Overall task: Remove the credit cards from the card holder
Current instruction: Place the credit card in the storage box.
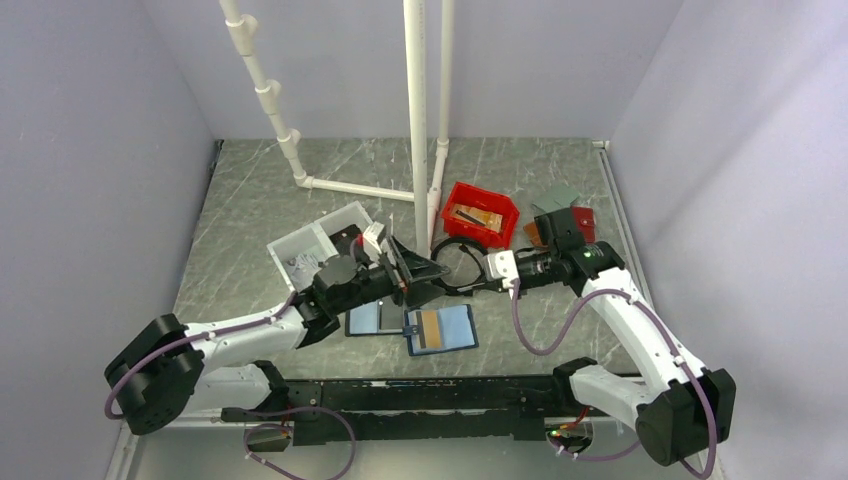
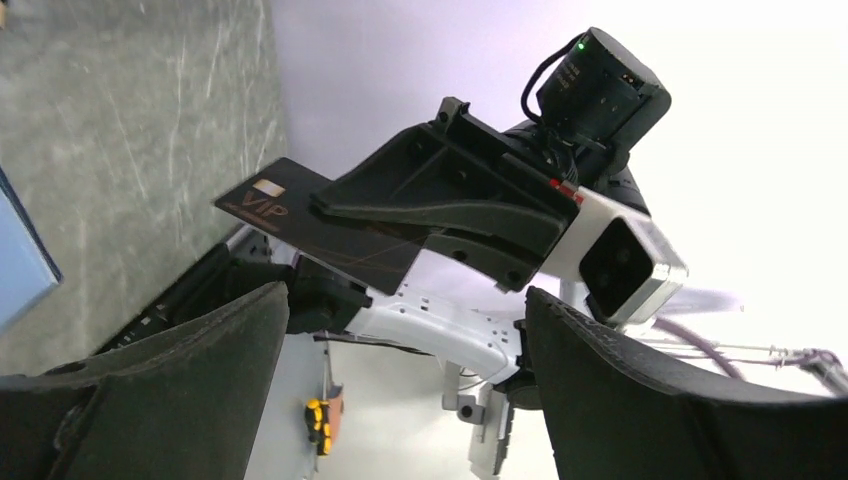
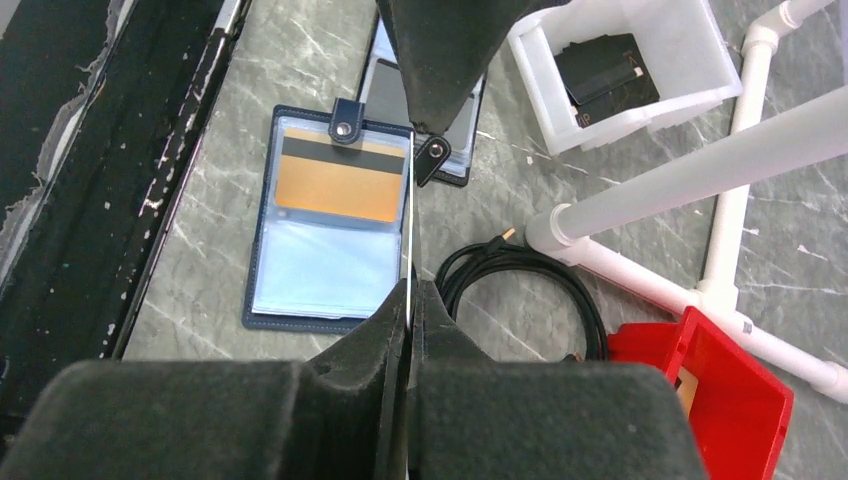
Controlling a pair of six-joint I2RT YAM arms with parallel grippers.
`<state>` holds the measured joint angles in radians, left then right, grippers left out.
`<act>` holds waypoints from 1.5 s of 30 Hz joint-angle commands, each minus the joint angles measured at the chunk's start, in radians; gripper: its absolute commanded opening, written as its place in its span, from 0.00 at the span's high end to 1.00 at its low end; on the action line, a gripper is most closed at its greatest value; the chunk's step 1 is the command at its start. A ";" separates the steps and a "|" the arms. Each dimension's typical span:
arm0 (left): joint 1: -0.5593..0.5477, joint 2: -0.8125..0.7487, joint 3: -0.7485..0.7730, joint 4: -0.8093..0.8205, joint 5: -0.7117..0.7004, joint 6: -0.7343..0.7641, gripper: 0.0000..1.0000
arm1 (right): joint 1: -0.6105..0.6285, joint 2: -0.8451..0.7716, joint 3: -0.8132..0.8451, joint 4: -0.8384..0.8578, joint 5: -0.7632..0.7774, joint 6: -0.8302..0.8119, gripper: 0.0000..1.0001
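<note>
The navy card holder (image 1: 455, 330) (image 3: 330, 265) lies open on the table, light-blue inside. A gold-orange credit card (image 3: 340, 180) with a black stripe sits in its upper pocket. A black credit card marked VIP (image 2: 300, 225) is held above the table, with my right gripper (image 3: 412, 290) (image 2: 400, 215) shut on it. In the right wrist view this card (image 3: 409, 240) shows edge-on. My left gripper (image 2: 405, 300) (image 1: 395, 275) faces the card with its fingers (image 2: 200, 380) spread wide, and nothing is between them.
A black-edged folio (image 1: 372, 318) lies left of the card holder. A white bin (image 3: 690, 60) holds dark cards. A red bin (image 1: 480, 215), a coiled black cable (image 3: 520, 290) and white PVC pipes (image 1: 416, 120) stand behind. Black rails (image 1: 400, 400) line the near edge.
</note>
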<state>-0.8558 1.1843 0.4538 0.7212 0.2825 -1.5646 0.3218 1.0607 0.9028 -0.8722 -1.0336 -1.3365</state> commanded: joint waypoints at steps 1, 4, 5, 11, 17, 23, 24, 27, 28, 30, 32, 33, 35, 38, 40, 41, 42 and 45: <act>-0.053 -0.032 0.154 -0.321 -0.104 -0.056 0.09 | -0.012 -0.040 -0.049 0.035 -0.071 -0.114 1.00; -0.071 -0.045 0.160 -0.388 -0.170 -0.057 0.11 | -0.013 -0.049 -0.066 0.054 -0.056 -0.116 1.00; -0.076 -0.047 0.148 -0.378 -0.188 -0.071 0.13 | -0.013 -0.048 -0.068 0.058 -0.055 -0.116 1.00; -0.092 0.020 0.103 -0.260 -0.198 -0.149 0.19 | -0.012 -0.041 -0.077 0.066 -0.064 -0.120 1.00; -0.100 0.097 0.125 -0.214 -0.156 -0.171 0.23 | -0.013 -0.053 -0.087 0.076 -0.052 -0.112 1.00; -0.115 0.146 0.129 -0.161 -0.168 -0.201 0.26 | -0.016 -0.060 -0.094 0.070 -0.071 -0.126 1.00; -0.118 0.156 0.129 -0.149 -0.168 -0.209 0.27 | -0.016 -0.060 -0.094 0.067 -0.075 -0.130 1.00; -0.130 0.196 0.127 -0.088 -0.162 -0.236 0.31 | -0.015 -0.063 -0.101 0.061 -0.083 -0.154 1.00; -0.134 0.211 0.125 -0.064 -0.159 -0.244 0.33 | -0.015 -0.064 -0.103 0.061 -0.083 -0.158 1.00; -0.141 0.234 0.122 -0.020 -0.154 -0.263 0.36 | -0.015 -0.066 -0.107 0.066 -0.076 -0.158 1.00; -0.150 0.252 0.121 0.011 -0.154 -0.272 0.39 | -0.015 -0.070 -0.111 0.075 -0.064 -0.154 1.00; -0.152 0.258 0.120 0.022 -0.156 -0.275 0.40 | -0.015 -0.072 -0.116 0.083 -0.056 -0.152 1.00; -0.158 0.265 0.120 0.033 -0.161 -0.278 0.42 | -0.015 -0.074 -0.124 0.095 -0.041 -0.154 1.00; -0.162 0.268 0.120 0.032 -0.170 -0.279 0.45 | -0.015 -0.076 -0.131 0.099 -0.029 -0.157 1.00; -0.164 0.272 0.117 0.041 -0.175 -0.284 0.49 | -0.015 -0.076 -0.133 0.099 -0.029 -0.160 1.00; -0.165 0.278 0.112 0.051 -0.177 -0.285 0.52 | -0.015 -0.076 -0.134 0.099 -0.030 -0.164 1.00; -0.164 0.281 0.109 0.060 -0.178 -0.289 0.55 | -0.015 -0.076 -0.134 0.097 -0.030 -0.168 1.00; -0.165 0.298 0.099 0.099 -0.178 -0.299 0.67 | -0.013 -0.074 -0.137 0.085 -0.040 -0.188 1.00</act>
<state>-1.0142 1.4631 0.5594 0.7082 0.1154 -1.8400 0.3080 0.9993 0.7761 -0.7994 -1.0431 -1.4654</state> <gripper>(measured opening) 0.393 0.009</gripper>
